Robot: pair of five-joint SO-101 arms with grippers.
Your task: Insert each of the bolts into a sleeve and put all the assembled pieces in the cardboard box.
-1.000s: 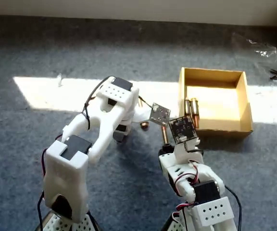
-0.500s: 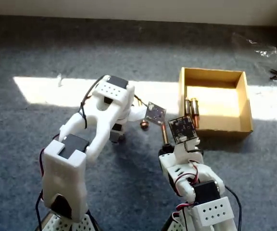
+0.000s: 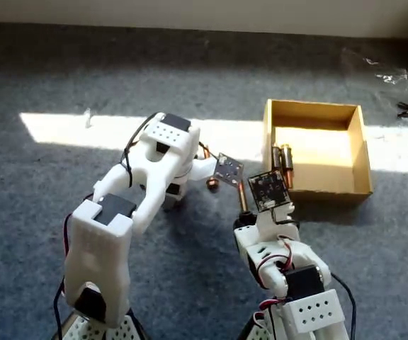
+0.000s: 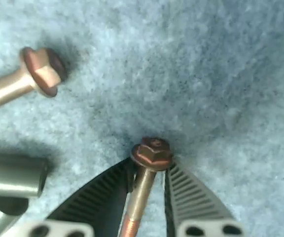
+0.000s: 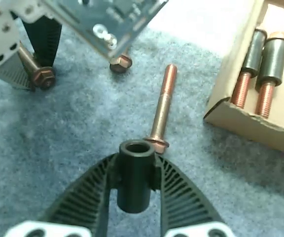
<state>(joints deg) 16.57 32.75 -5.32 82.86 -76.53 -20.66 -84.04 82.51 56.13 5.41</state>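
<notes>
Over the table, in the high view, two assembled bolt-and-sleeve pieces [image 3: 281, 164] are seen lying inside the open brown cardboard box [image 3: 364, 157]; that much is judged done. At the left wrist, the left gripper [image 4: 151, 168] is closing on a copper-coloured hex-head bolt [image 4: 138, 197]. At the right wrist, the right gripper [image 5: 133, 165] is closed around a dark cylindrical sleeve [image 5: 133, 192]. A long loose bolt [image 5: 160, 111] and another bolt head [image 5: 121, 62] are counted on the grey carpet [image 5: 58, 128], so three bolts are left unsleeved.

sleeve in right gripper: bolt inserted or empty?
Empty. The sleeve clamped in the right gripper shows an open, hollow bore. The nearest bolt lies loose on the carpet just beyond it.
</notes>
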